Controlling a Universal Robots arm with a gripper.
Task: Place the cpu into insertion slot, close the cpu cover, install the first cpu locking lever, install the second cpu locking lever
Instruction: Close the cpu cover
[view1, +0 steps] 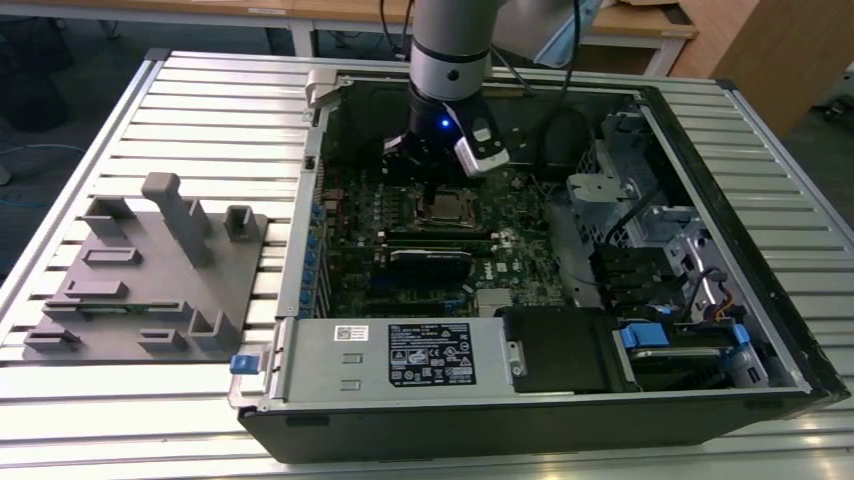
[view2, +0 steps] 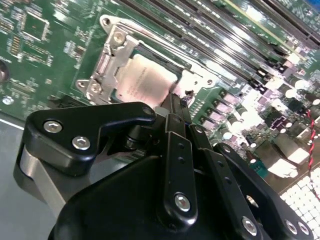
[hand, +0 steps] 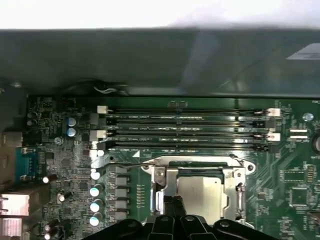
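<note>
Arm (view1: 454, 45) stands vertical at upper centre of the exterior view. Tool (view2: 178, 102) points downward, fingers (view2: 175, 120) pressed together.

- This was a robotics lab or workshop.
- A slatted metal bench (view1: 214, 120) carried an open PC case (view1: 534, 432), its board (view1: 358, 222) right under the gripper (view1: 430, 165).
- A grey jig plate (view1: 134, 300) lay well off from the gripper, at the exterior view's left.
- Wooden desks (view1: 643, 22) stood beyond the arm (view1: 454, 50).

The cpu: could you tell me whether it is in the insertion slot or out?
In. The cpu lies flat within the insertion slot, framed by the cpu cover.
</note>
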